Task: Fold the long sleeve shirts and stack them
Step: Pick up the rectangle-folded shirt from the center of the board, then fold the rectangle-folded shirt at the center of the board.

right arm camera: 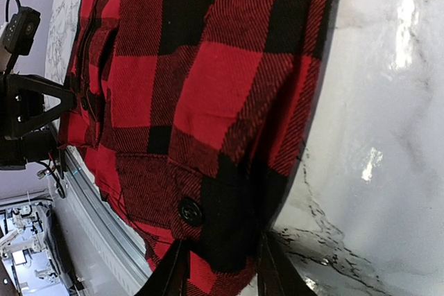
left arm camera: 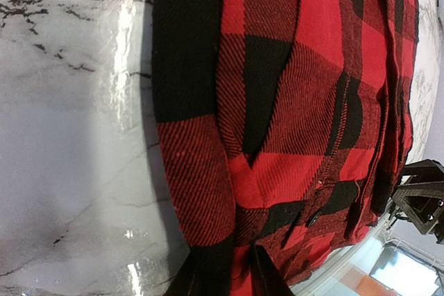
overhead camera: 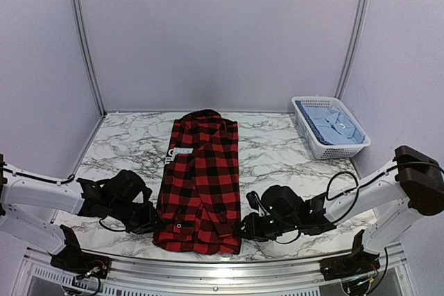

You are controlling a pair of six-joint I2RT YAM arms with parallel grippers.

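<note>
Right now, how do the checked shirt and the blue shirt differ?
The checked shirt is red-and-black, the blue shirt plain pale. The checked shirt lies flat on the table; the blue shirt sits in the white basket. Both are soft cloth shirts.

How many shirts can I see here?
2: a red-and-black checked shirt lies flat on the marble table; a pale blue shirt sits in the white basket, which might hide more underneath.
</note>
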